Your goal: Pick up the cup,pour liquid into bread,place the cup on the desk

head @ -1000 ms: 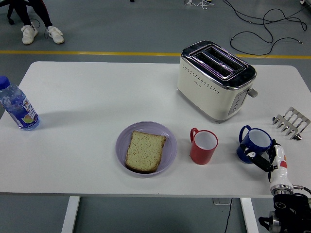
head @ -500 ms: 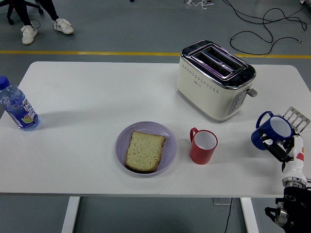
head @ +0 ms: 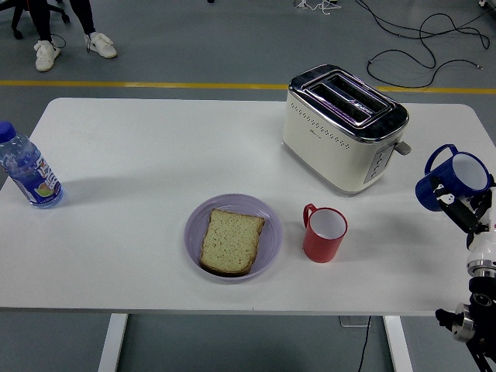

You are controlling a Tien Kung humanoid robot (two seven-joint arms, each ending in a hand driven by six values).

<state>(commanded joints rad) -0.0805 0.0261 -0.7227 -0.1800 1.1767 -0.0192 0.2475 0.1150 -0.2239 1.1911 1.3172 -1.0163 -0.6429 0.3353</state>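
At the right edge of the frame, the right hand (head: 465, 211) pinches a blue ceramic cup with a white inside (head: 453, 179), raised off the white counter (head: 139, 155) and tilted. A slice of toast bread (head: 231, 240) lies on a round lilac plate (head: 270, 225) at centre, beside a red cup (head: 323, 232). The blue label on the plastic bottle (head: 29, 172) at far left is too small to read.

The toaster (head: 343, 128) has shiny metal on top. The tabletop (head: 139, 163) looks smooth and matt. The bread (head: 231, 241) looks rough.

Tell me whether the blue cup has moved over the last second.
Yes. The blue cup, gripped by the right hand, has risen off the table and shifted right, now level with the toaster base rather than beside the red cup.
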